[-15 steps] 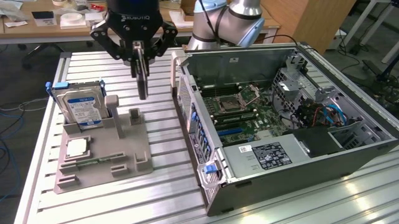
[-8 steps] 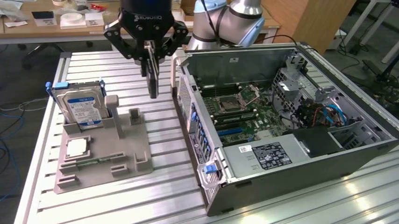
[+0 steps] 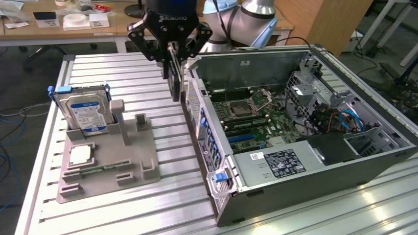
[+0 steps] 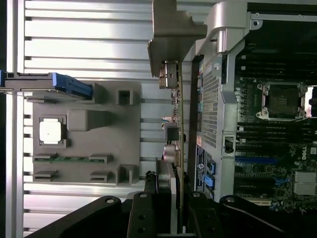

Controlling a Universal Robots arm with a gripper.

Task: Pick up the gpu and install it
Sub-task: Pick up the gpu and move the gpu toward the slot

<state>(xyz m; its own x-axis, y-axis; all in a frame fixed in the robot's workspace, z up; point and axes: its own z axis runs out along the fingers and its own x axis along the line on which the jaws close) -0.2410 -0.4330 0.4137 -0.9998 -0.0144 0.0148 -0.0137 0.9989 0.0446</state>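
The gpu (image 3: pixel 175 84) hangs edge-on as a thin dark card, lifted above the table, with my gripper (image 3: pixel 171 59) shut on its upper edge. It is just beside the outer wall of the open computer case (image 3: pixel 216 161), on the exterior view's left of it. In the wrist view the gpu (image 4: pixel 177 124) runs as a slim strip with small connectors and a silver bracket (image 4: pixel 171 29) at its far end. It sits between my gripper (image 4: pixel 171 191) fingers, close alongside the case's perforated wall (image 4: pixel 213 99).
A grey holder tray (image 3: pixel 107 169) lies on the slatted table at the exterior view's left. It carries an upright hard drive (image 3: pixel 83 113), a square chip (image 3: pixel 80 154) and a green memory stick (image 3: pixel 91 170). The motherboard (image 3: pixel 258 120) lies exposed inside the case.
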